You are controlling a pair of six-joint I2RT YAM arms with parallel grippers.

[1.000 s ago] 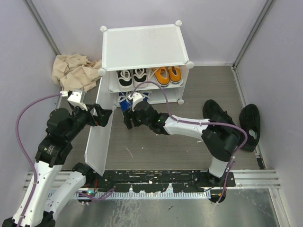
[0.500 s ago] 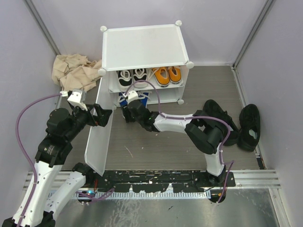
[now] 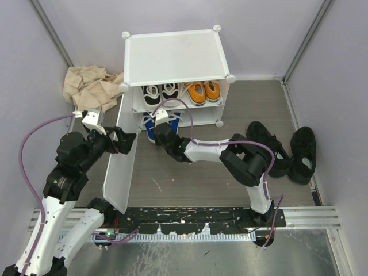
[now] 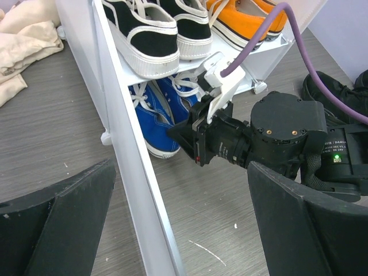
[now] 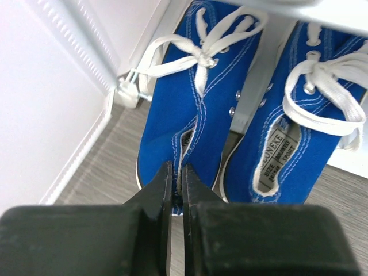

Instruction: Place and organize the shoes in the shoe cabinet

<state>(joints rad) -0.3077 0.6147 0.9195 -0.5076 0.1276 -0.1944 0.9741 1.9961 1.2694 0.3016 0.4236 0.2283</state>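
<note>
The gray desk (image 3: 190,184) holds everything. At the back of it stands the white shoe cabinet (image 3: 172,56). Its door (image 3: 121,167) is swung open to the left. A tan cloth (image 3: 89,86) lies bunched up on the desk, left of the cabinet.

Two black shoes (image 3: 270,146) sit on the desk far to the right, outside the cabinet. On the cabinet's shelf sit two black-and-white shoes (image 3: 161,92) on the left and two orange shoes (image 3: 203,91) on the right. Under the shelf, at the left, sit two blue shoes (image 5: 287,144) side by side. Their toes point in and their heels stick out a little at the front.

The left tool (image 3: 127,142) is wide, and the edge of the door stands between its two fingers. The right tool (image 5: 176,172) is very narrow, with its fingers almost together. Its tips are at the heel of the blue shoe nearest the door. I cannot tell if they pinch it.
</note>
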